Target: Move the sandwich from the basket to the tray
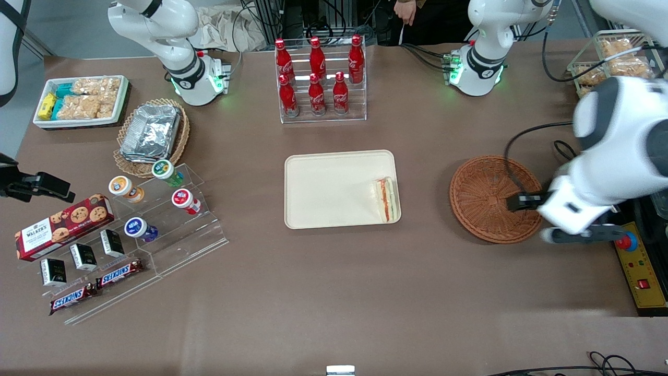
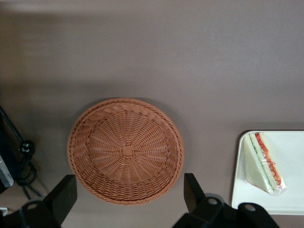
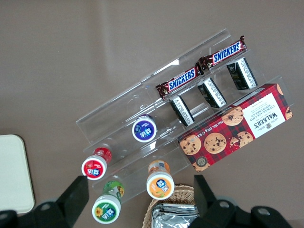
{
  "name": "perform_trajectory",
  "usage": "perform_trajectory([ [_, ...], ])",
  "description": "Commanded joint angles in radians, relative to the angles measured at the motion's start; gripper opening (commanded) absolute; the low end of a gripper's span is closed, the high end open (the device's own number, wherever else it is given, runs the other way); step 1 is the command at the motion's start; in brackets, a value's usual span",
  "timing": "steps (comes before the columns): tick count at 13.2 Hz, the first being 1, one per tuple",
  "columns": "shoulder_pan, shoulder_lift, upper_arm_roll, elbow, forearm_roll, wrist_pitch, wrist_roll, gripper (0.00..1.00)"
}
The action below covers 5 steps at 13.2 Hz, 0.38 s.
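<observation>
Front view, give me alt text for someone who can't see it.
A wrapped sandwich lies on the cream tray at mid-table, at the edge toward the working arm. The round wicker basket beside the tray is empty, and the open gripper hangs over the basket's rim. Cola bottles stand farther from the camera.

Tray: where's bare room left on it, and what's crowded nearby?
The tray is bare except where the sandwich lies at its edge toward the basket. The basket holds nothing; the gripper, open, hangs above it. Crowded: the parked arm's end, with the acrylic stand of snacks.
</observation>
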Motion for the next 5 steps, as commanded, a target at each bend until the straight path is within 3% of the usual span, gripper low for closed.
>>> perform_trajectory([
  [1,-0.140,-0.053,0.243,-0.007,-0.100,-0.020,0.125,1.00],
  [2,-0.160,-0.059,0.282,-0.010,-0.105,-0.020,0.148,1.00],
  [5,-0.164,-0.051,0.282,-0.004,-0.087,-0.016,0.145,1.00],
])
